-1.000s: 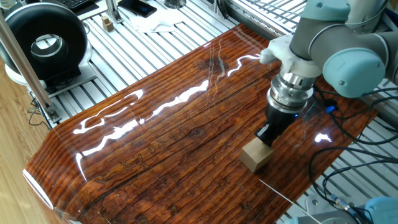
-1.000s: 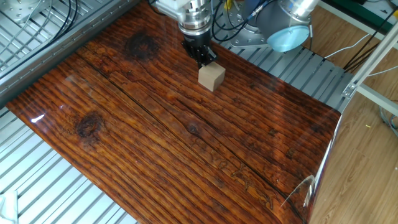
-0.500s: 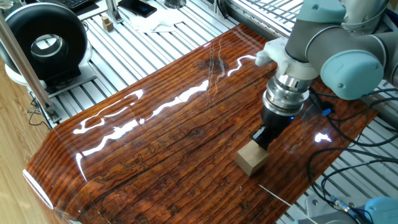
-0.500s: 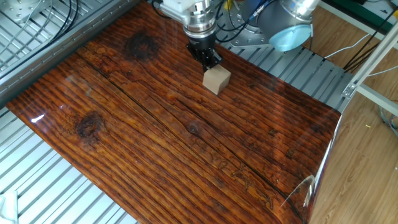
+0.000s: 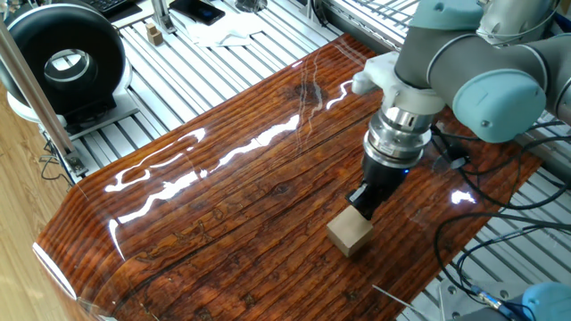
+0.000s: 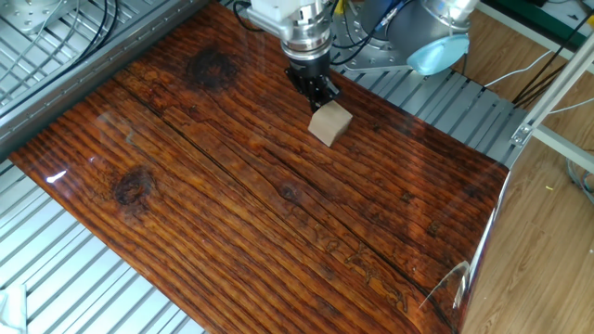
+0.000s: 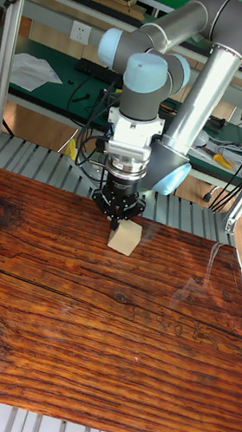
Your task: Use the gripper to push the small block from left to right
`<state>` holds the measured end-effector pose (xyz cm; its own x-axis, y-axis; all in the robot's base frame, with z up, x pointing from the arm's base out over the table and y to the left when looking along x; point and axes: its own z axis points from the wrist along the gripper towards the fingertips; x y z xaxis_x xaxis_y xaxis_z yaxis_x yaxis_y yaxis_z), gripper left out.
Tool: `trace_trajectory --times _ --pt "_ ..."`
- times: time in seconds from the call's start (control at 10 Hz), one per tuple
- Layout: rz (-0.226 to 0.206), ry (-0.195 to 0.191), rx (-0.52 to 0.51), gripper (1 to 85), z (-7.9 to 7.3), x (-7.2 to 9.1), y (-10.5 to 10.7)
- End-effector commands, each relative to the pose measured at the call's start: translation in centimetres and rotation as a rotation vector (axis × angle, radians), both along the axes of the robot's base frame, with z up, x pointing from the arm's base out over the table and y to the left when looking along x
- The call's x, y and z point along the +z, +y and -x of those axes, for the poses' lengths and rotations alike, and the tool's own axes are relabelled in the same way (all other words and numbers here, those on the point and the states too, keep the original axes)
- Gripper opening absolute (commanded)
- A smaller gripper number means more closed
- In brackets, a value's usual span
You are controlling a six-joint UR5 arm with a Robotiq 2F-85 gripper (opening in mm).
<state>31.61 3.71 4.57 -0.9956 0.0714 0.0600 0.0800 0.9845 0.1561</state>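
Observation:
The small block [image 5: 349,234] [image 6: 330,122] [image 7: 123,239] is a plain tan wooden cuboid lying on the glossy wood board [image 5: 241,205]. My gripper [image 5: 363,201] [image 6: 320,95] [image 7: 116,217], a black claw under a silver wrist, points straight down with its fingers pressed together. Its tips touch the block's side, on the block's left in the tall fixed view. Nothing is held between the fingers.
Metal slatted table [image 5: 178,71] surrounds the board. A black round device [image 5: 67,62] and a tiny wooden piece [image 5: 154,36] sit at the back left in one fixed view. Cables [image 5: 500,223] trail near the arm's base. An upright post [image 7: 8,48] stands at the left.
The gripper has slid along the board with the block ahead of it; in the tall fixed view's sense that is rightward. The block has also turned slightly.

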Motion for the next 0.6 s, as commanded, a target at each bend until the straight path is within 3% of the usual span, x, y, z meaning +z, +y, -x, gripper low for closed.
trace_trajectory --times 0.0,0.5 --pt "-0.009 -0.006 0.001 1.0 -0.43 0.4 0.91" --pt "0.02 -0.014 0.017 1.0 -0.7 0.1 0.3"
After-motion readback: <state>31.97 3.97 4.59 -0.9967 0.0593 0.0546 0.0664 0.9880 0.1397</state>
